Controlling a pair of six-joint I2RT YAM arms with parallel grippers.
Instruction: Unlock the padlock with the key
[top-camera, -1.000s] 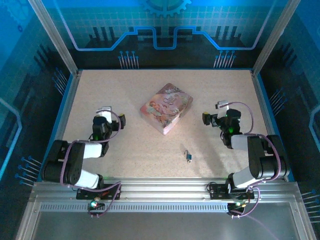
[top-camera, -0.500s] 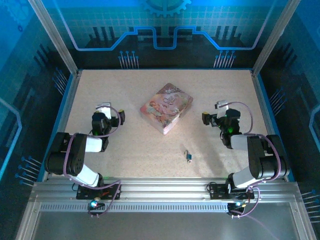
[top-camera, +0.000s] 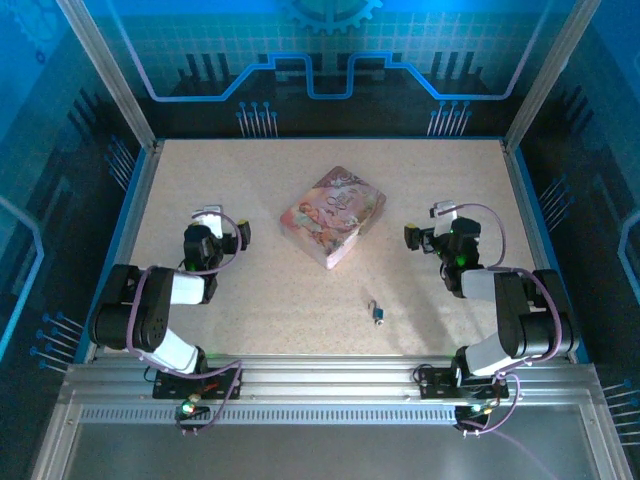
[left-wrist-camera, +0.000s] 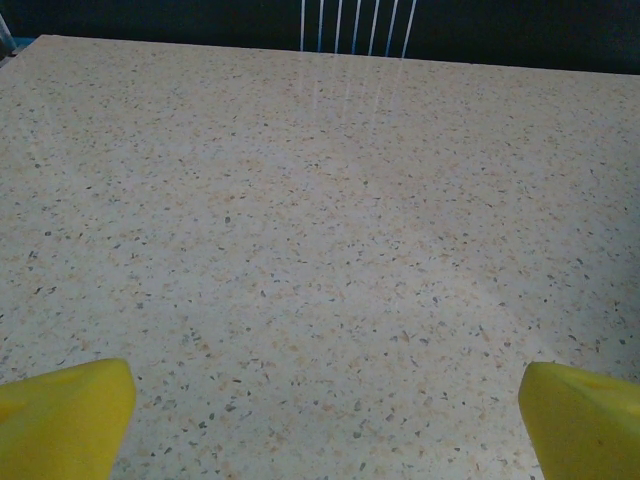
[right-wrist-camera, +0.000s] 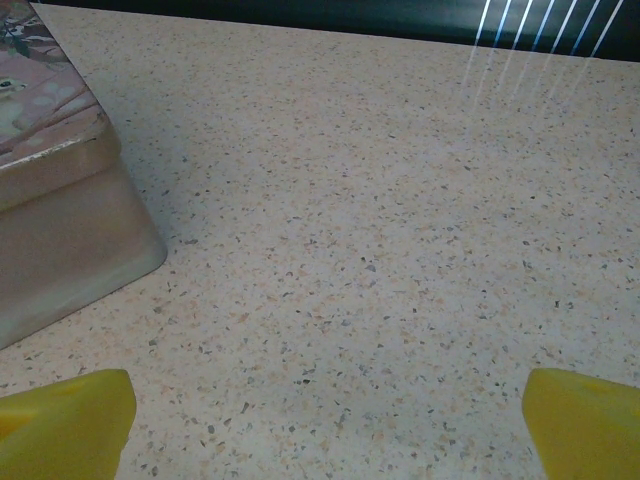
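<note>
My left gripper (left-wrist-camera: 320, 428) has its yellow fingertips (left-wrist-camera: 62, 420) spread wide apart, holding nothing, with bare speckled beige tabletop (top-camera: 250, 170) ahead of them in the wrist view. My right gripper (right-wrist-camera: 322, 428) is just as wide apart and empty. Its own camera has the rounded corner of the pink illustrated rectangular tin box (right-wrist-camera: 55, 200) at 10 o'clock, close to the left fingertip but apart from it.

From above, the left gripper (top-camera: 222, 222) sits over the left half of the table and the right gripper (top-camera: 432, 228) over the right half. The tin box (top-camera: 333, 215) lies between them, turned diagonally, at 3 o'clock from the left and 9 o'clock from the right.

The tiny blue-teal padlock with the thin silvery shackle (top-camera: 378, 314) lies flat on the table at 5 o'clock from the tin, well apart from it. It is at 7 o'clock from the right gripper and 4 o'clock from the left, nearer the right arm. Open tabletop runs from either gripper to it. A small dark bit touches its 11 o'clock end. I cannot tell whether that is the shackle or the thin dark metal key.
</note>
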